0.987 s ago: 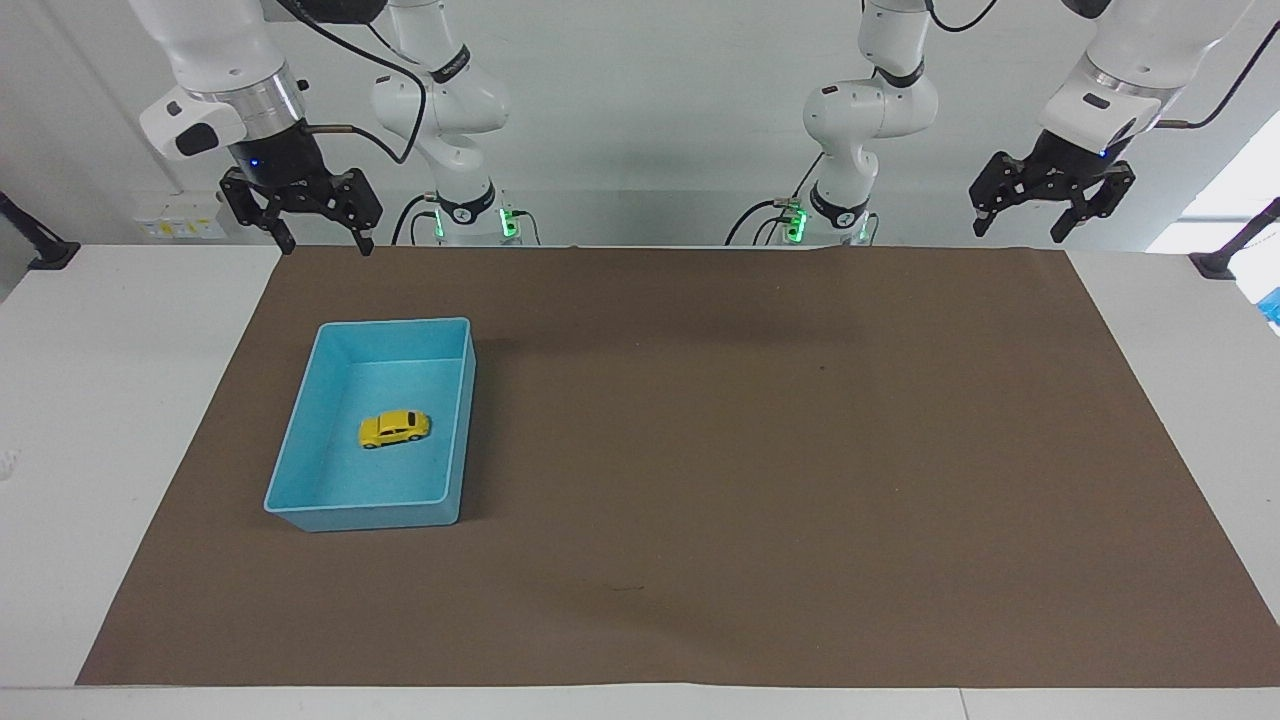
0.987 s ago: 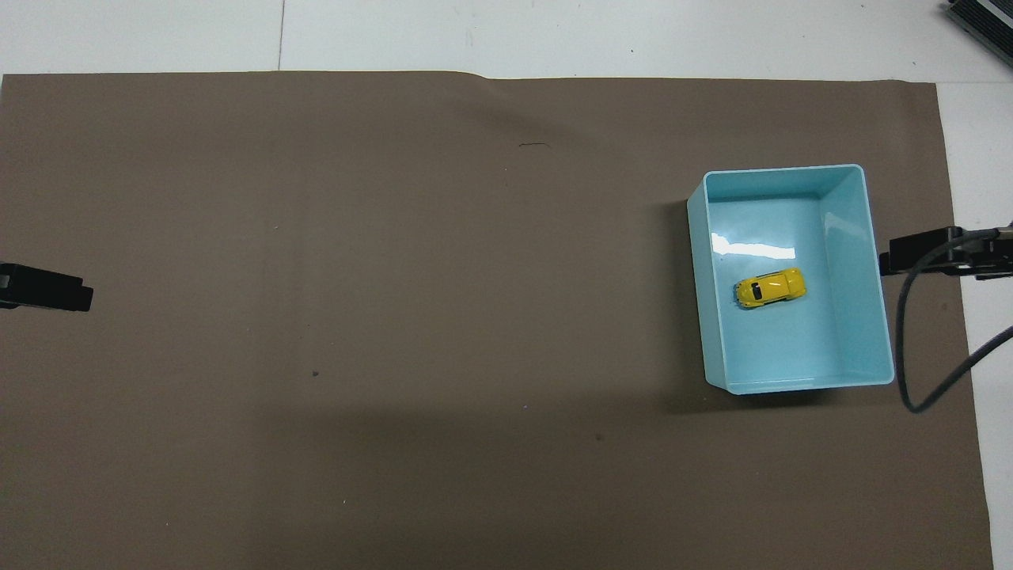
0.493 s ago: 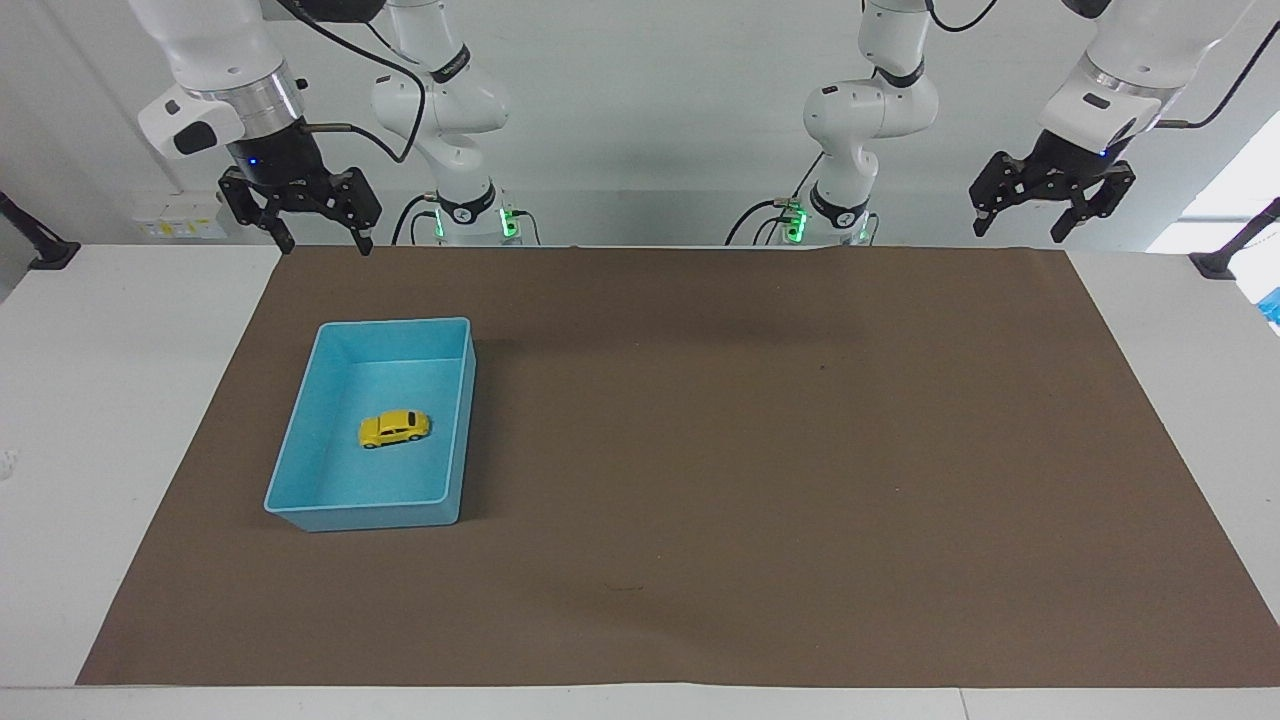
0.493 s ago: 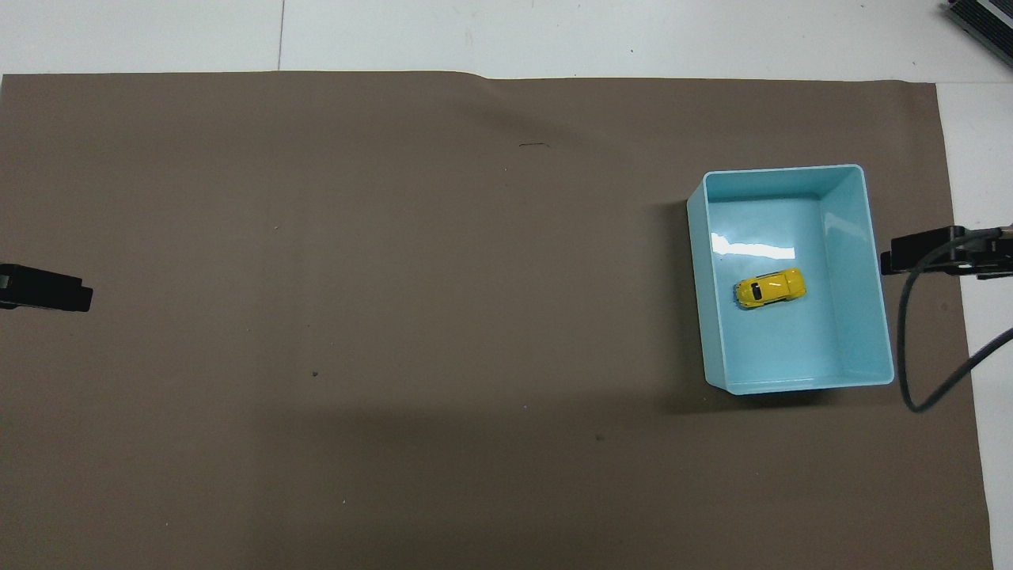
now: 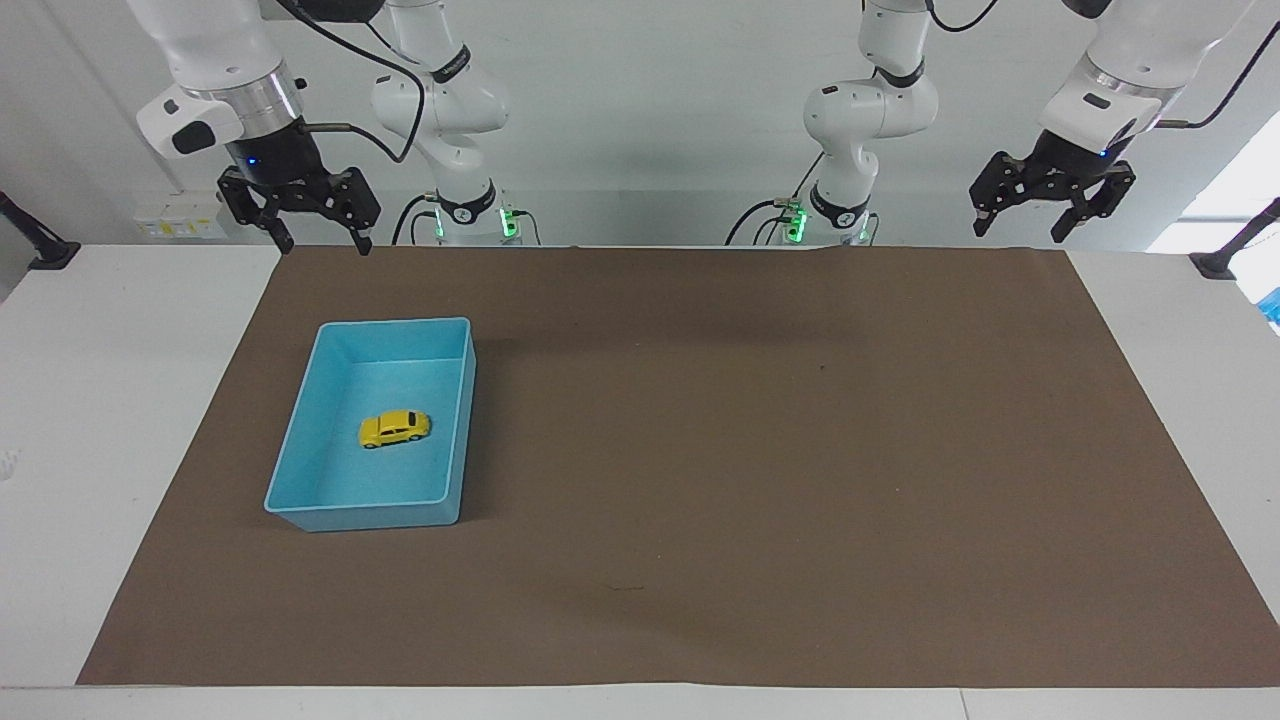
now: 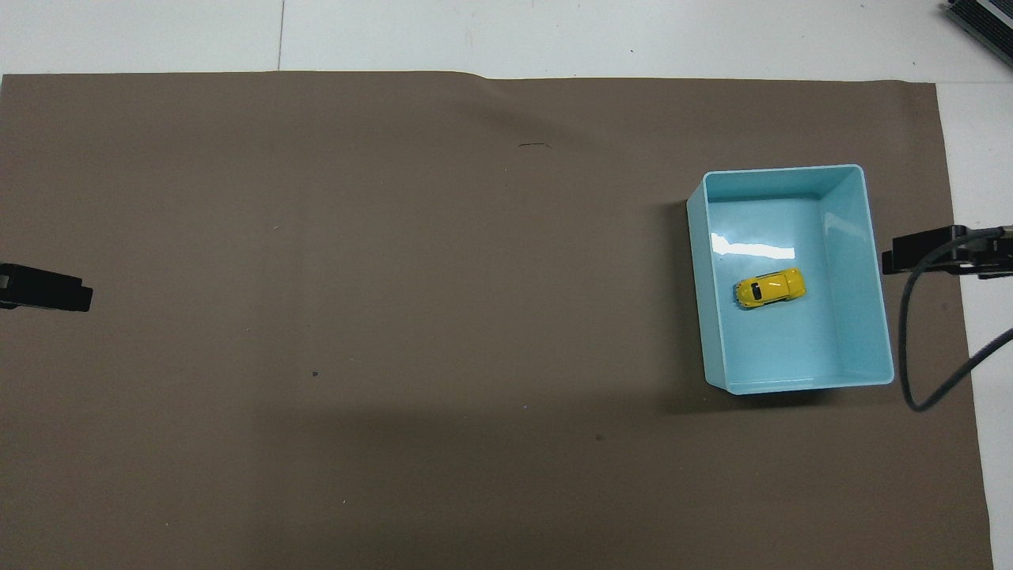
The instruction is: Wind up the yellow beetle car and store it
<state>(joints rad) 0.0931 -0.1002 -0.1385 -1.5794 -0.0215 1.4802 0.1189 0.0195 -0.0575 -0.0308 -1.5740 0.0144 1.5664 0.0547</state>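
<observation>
The yellow beetle car (image 5: pixel 395 428) (image 6: pixel 770 288) rests on its wheels on the floor of the light-blue bin (image 5: pixel 300 440) (image 6: pixel 859 237), toward the right arm's end of the table. My right gripper (image 5: pixel 322 238) hangs open and empty, raised over the brown mat's edge by the robots, clear of the bin. At the other end of the table my left gripper (image 5: pixel 1022 226) is raised and open too, holding nothing. The overhead view catches only dark tips of the right gripper (image 6: pixel 938 255) and the left gripper (image 6: pixel 47 288) at the sides.
A brown mat (image 5: pixel 760 450) (image 6: pixel 396 317) covers most of the white table (image 5: pixel 90 420). A grey cable (image 6: pixel 910 348) loops from the right arm beside the bin. The arm bases (image 5: pixel 465 215) stand along the table's edge by the robots.
The right gripper and the left gripper have stayed where they were. The car and bin have not moved.
</observation>
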